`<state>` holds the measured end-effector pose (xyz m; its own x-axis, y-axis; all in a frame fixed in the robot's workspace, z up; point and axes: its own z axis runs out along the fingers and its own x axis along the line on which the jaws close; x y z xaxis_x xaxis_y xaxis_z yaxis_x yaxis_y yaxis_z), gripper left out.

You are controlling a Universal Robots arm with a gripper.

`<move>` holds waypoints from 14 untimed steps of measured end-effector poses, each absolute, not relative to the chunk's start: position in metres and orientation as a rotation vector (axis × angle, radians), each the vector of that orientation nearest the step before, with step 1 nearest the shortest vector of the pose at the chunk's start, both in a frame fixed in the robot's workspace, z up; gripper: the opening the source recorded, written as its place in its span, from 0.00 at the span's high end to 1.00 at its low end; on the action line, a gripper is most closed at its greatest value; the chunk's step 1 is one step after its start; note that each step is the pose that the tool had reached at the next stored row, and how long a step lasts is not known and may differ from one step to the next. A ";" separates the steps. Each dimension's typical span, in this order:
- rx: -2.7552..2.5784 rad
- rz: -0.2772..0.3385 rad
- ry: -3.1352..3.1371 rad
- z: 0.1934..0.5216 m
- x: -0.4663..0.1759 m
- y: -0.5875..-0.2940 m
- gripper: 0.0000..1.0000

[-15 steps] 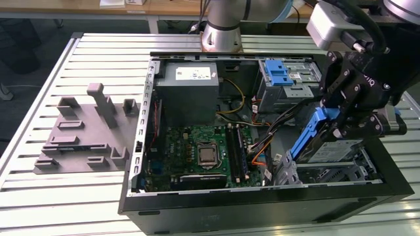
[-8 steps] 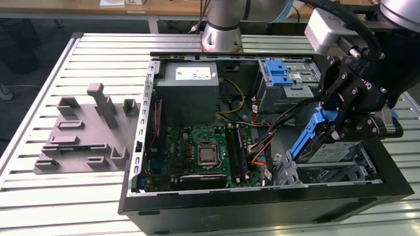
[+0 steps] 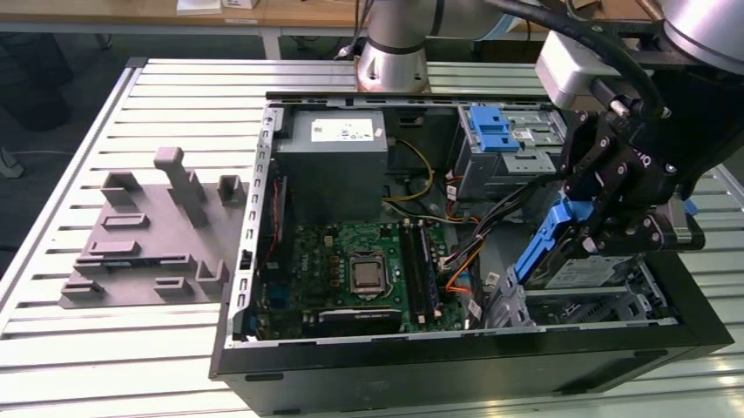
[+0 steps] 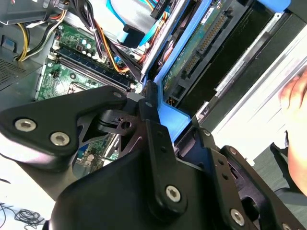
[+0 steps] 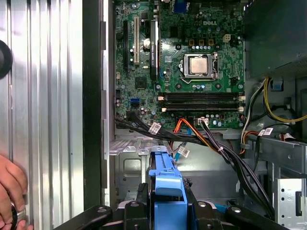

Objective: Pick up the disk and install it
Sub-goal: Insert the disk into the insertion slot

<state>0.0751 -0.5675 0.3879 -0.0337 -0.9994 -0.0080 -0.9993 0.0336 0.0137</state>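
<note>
- My gripper (image 3: 607, 246) is clamped on the disk (image 3: 544, 248) by its blue frame, leaving the connector end free
- It hangs tilted just above the bay (image 3: 576, 309) beneath me, seemingly for alignment

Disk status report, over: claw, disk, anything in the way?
Claw shut on the disk. Disk tilted above the drive cage, not seated. Cable bundle close beside; hand outside the case.

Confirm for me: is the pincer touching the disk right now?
Touching. In the first wrist view the pincer closes against both sides of the disk, on its blue frame, with no gap showing.
</note>
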 end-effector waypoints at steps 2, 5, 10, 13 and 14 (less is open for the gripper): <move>2.181 -0.024 -2.256 0.386 0.075 -0.568 0.63; 2.181 -0.024 -2.256 0.384 0.075 -0.568 0.63; 2.181 -0.024 -2.256 0.381 0.075 -0.568 0.63; 2.181 -0.024 -2.256 0.378 0.075 -0.568 0.63; 2.181 -0.024 -2.256 0.377 0.075 -0.568 0.63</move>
<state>0.0751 -0.5675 0.3774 -0.0338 -0.9994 -0.0082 -0.9993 0.0337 0.0137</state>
